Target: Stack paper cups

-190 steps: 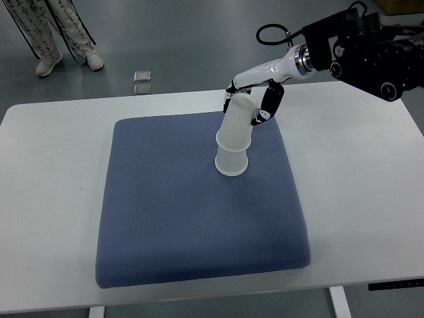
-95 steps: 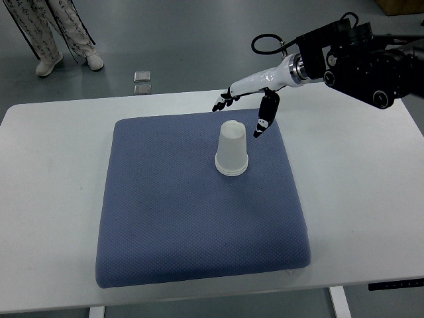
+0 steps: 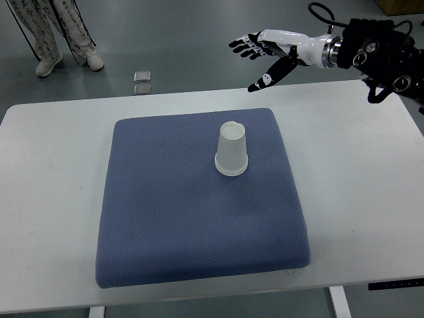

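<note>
From the top view, the stacked paper cups stand upside down, a smooth white tapered cone on the dimpled blue pad covering the white table. The right hand, glossy white with black fingertips, hangs above the table's far edge, well apart from the cups, fingers spread and holding nothing. A person's patterned trouser legs show at the top left.

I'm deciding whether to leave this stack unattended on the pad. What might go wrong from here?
1. The stacked paper cups stand upside down on a soft blue cushion, not on the hard table; that footing may let the stack tip if the table is bumped.
2. The right hand hangs open, above and beyond the stack; a low return sweep might knock it over.
3. A person stands by the far corner and might jostle the table.
</note>
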`<action>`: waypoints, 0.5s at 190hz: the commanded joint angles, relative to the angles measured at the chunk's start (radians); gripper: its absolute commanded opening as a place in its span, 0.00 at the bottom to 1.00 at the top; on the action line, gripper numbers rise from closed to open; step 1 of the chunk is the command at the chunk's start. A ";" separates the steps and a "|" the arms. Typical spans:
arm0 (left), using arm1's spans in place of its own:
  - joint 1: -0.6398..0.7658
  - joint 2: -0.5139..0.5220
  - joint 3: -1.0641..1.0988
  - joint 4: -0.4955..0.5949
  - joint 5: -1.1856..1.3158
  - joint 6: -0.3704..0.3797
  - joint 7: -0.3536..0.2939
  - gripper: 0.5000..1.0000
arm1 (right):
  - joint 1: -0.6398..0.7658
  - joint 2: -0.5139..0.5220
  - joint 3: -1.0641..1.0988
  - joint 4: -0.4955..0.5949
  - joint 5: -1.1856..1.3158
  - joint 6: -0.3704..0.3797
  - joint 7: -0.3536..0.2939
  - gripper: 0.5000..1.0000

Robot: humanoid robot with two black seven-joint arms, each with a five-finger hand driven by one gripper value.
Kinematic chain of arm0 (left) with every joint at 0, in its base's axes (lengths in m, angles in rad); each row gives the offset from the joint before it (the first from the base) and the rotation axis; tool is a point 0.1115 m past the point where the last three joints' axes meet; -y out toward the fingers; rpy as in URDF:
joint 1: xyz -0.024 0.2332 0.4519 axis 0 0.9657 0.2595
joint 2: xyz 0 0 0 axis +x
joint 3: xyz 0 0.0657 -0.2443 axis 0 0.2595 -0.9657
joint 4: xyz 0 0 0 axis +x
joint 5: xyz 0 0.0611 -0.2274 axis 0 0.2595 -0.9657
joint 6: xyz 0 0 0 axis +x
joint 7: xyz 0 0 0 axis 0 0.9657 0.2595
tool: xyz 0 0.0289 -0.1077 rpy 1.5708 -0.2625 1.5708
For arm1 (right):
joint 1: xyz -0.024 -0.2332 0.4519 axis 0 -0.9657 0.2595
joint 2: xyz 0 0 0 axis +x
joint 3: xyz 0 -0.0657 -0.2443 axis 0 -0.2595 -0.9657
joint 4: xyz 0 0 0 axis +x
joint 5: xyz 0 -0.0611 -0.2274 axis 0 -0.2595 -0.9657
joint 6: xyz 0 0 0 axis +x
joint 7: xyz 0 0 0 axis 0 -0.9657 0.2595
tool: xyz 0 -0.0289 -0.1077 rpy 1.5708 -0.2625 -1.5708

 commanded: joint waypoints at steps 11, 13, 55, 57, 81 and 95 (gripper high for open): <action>0.000 0.000 0.000 0.000 0.000 0.000 0.000 1.00 | -0.109 0.009 0.114 -0.023 0.317 -0.010 -0.065 0.82; 0.000 0.000 0.000 0.000 0.000 0.000 0.000 1.00 | -0.113 0.009 0.121 -0.023 0.339 -0.014 -0.069 0.82; 0.000 0.000 0.000 0.000 0.000 0.000 0.000 1.00 | -0.205 0.054 0.178 -0.023 0.702 -0.115 -0.158 0.82; 0.000 0.000 0.000 0.000 0.000 0.000 0.000 1.00 | -0.208 0.055 0.178 -0.023 0.715 -0.118 -0.160 0.82; 0.000 0.000 0.000 0.000 0.000 0.000 0.000 1.00 | -0.228 0.060 0.177 -0.023 0.773 -0.126 -0.158 0.82; 0.000 0.000 0.000 0.000 0.000 0.000 0.000 1.00 | -0.230 0.058 0.177 -0.022 0.770 -0.124 -0.149 0.82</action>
